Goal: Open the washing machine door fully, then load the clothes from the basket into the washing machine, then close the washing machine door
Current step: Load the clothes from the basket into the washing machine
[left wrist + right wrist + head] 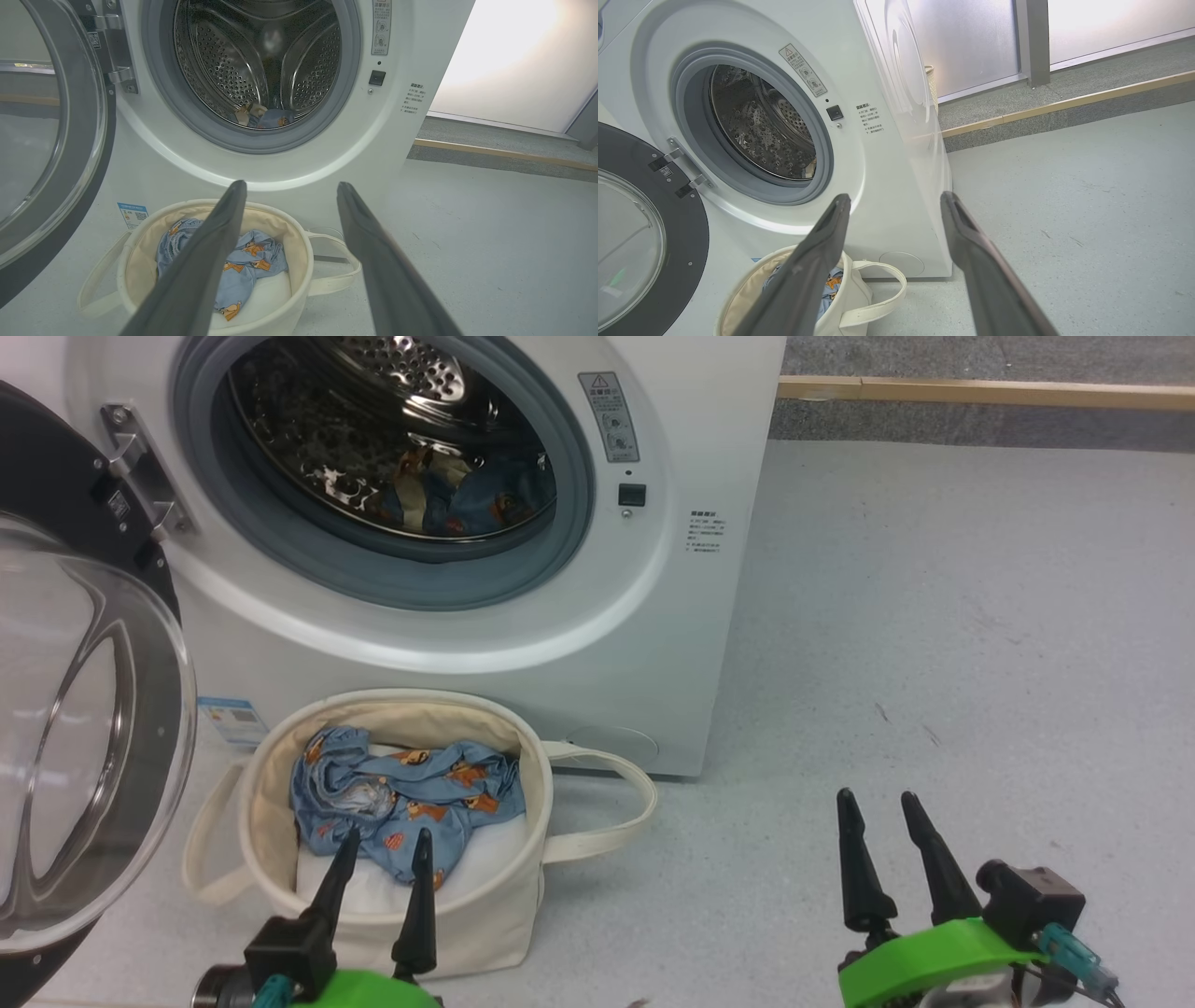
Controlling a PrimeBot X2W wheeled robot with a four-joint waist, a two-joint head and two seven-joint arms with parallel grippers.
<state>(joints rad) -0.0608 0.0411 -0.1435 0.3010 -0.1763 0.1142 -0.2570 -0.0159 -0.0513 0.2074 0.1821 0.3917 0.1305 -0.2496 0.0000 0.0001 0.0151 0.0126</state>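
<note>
warning-triangle label (pixel 609 415) on the washing machine (pixel 691 644), wording illegible

The left gripper (pixel 388 833) and right gripper (pixel 876 795) each have two long, tapering black fingers (pixel 938 873) on a bright green mount (pixel 934 957); at the right mount's two o'clock sits a black block (pixel 1032 901) with a teal plug (pixel 1069 950)

White washing machine (pixel 597 644), black-rim door (pixel 93 728), cream basket (pixel 485 915), lt-blue clothes (pixel 411 798) w/ orange prints, grey floor (pixel 934 663)
</note>
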